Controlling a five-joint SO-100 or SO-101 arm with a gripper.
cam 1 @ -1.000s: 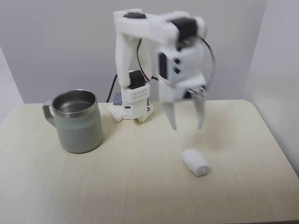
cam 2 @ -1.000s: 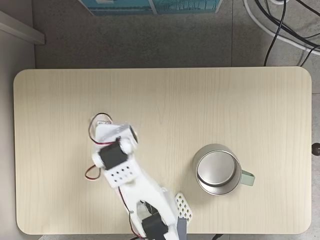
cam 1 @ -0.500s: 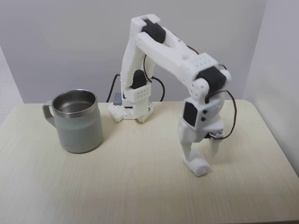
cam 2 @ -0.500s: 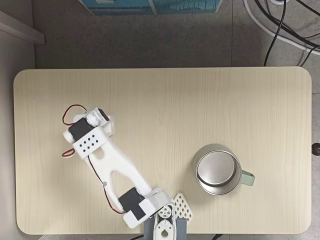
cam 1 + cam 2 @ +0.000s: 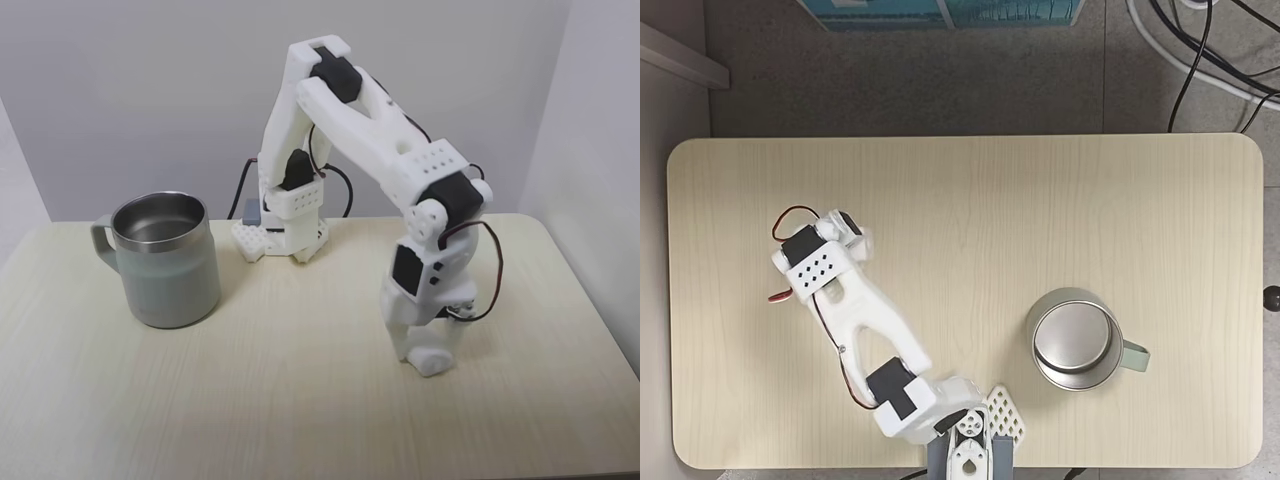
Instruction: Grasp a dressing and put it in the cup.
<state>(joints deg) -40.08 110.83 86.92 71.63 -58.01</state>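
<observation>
One cup [image 5: 167, 262] and one dressing [image 5: 432, 361] on the tabletop [image 5: 250, 400], well apart; a fixed view from the side shows the end effector [image 5: 428, 352] down, narrowed around the dressing, which the arm hides from above, the cup [image 5: 1075, 339] visibly empty.

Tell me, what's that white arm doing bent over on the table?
A small white robot arm has reached down to the table and set its jaws around a little white roll of dressing, which lies on the tabletop. The jaws look closed on it, though white on white makes that hard to judge. The cup, a grey-green mug with a steel inside, stands apart on the left in this fixed view, with nothing visible inside.
</observation>
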